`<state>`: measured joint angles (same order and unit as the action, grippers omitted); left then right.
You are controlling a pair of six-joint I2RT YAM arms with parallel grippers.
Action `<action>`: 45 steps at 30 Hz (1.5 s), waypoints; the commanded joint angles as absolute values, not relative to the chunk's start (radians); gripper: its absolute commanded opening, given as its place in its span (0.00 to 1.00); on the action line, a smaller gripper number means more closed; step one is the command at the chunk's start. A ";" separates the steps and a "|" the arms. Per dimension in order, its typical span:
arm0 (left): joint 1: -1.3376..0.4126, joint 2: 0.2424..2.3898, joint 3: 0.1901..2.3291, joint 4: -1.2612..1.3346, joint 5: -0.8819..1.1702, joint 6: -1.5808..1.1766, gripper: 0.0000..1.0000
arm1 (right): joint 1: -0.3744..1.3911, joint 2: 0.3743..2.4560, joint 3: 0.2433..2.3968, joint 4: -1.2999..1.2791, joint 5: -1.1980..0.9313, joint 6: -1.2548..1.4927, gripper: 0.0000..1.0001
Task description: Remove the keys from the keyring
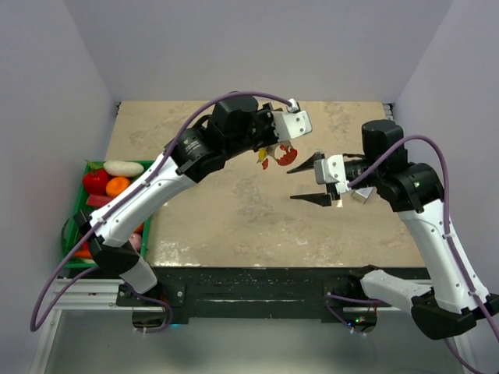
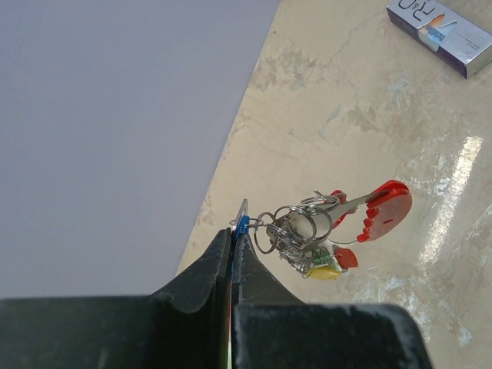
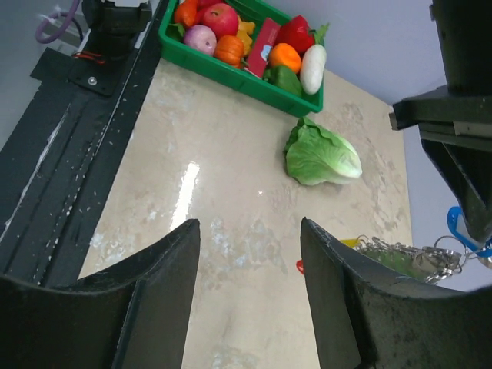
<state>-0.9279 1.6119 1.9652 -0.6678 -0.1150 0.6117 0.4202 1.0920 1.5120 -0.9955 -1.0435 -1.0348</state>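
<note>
The keys (image 2: 307, 250) hang in a tangled bunch above the table (image 1: 234, 210), off its surface, with yellow, green and red heads showing among the metal. They are threaded on the keyring (image 2: 296, 224), whose long red fob (image 2: 388, 209) sticks out to one side. A blue tag (image 2: 243, 224) at the near end of the bunch is pinched between the tips of the left gripper (image 2: 234, 240), which is closed tight on it (nothing else supports the bunch). The right gripper (image 1: 290, 184) sits just beside the keys without touching them, its jaws spread wide and holding nothing. Further out, a head of lettuce (image 3: 323, 156) lies on the table, a green basket (image 3: 231, 73) of vegetables stands at the left edge, and a white-and-blue box (image 2: 440, 32) lies flat.
</note>
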 commanded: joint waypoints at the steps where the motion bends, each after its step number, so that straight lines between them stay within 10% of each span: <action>1: -0.930 1.611 1.974 -0.584 -0.155 0.591 0.00 | 0.428 1.086 1.474 -0.953 -1.089 -1.034 0.57; 15: -0.931 1.618 1.976 -0.578 -0.161 0.574 0.00 | 0.431 1.131 1.279 -0.398 -0.902 -0.579 0.44; 45: -0.931 1.543 1.904 -0.660 -0.061 0.592 0.00 | 0.430 1.186 1.345 -0.204 -0.494 -0.462 0.45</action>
